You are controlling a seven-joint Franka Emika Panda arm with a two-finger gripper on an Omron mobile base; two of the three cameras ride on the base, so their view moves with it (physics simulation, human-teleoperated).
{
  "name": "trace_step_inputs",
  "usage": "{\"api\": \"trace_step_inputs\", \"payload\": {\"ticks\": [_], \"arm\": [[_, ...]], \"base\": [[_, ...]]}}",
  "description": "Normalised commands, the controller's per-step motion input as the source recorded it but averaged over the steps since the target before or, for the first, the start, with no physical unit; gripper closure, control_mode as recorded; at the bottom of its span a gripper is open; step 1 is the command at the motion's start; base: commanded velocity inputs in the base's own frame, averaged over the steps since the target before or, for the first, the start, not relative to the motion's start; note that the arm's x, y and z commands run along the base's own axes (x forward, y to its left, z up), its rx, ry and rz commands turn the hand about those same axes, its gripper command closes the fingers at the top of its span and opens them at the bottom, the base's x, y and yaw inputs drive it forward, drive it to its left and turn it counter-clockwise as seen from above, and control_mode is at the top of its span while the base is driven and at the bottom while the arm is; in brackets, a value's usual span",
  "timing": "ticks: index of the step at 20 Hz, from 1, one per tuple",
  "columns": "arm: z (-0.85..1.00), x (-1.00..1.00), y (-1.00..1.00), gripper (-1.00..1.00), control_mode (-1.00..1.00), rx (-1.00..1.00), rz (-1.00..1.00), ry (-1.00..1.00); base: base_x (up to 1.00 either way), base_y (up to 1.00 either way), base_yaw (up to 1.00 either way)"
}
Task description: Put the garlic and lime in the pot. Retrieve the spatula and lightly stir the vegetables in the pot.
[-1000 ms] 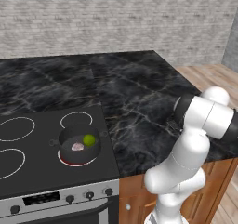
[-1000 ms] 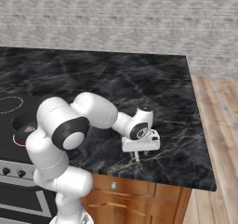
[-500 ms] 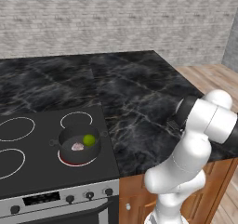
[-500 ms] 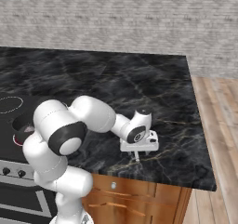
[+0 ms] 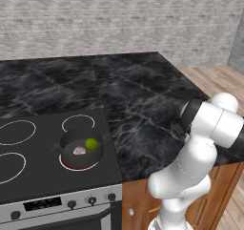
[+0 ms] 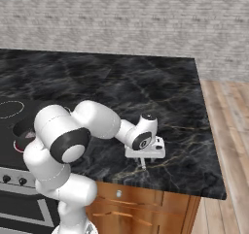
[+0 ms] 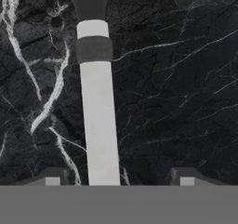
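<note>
The spatula (image 7: 99,125) lies flat on the black marble counter. Its white handle runs up to a dark grey band and a dark blade at the top of the hand view. My gripper (image 7: 119,181) straddles the handle, open, with a gap on each side; the handle lies nearer the left fingertip. From the right base view the gripper (image 6: 143,163) points down, low over the counter near its front edge. The pot (image 5: 82,147) stands on the stove's front right burner with the lime (image 5: 91,142) and the garlic (image 5: 79,151) inside it.
The black stove top (image 5: 28,167) lies left of the marble counter (image 5: 138,95). The counter's front edge (image 6: 160,185) is just below the hand, and its right end (image 6: 211,131) drops to a wood floor. A brick wall closes the back.
The arm's elbow has swung slightly to the right. The hand has stayed low over the counter near its front edge. Pot, lime and garlic have not moved.
</note>
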Motion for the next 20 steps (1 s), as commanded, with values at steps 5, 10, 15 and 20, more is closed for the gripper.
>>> {"api": "trace_step_inputs", "payload": {"ticks": [5,10,15,20], "arm": [[-0.01,0.0,0.0,1.0,-1.0,0.0,-0.02,0.0],[0.0,-0.01,0.0,1.0,-1.0,0.0,0.0,0.01],[0.34,-0.43,0.0,1.0,-1.0,0.0,0.0,-0.01],[0.99,-0.43,0.16,1.0,-1.0,0.0,0.02,-0.01]], "base": [[0.0,0.0,0.0],[0.0,0.0,0.0],[0.0,0.0,0.0],[0.0,0.0,0.0]]}}
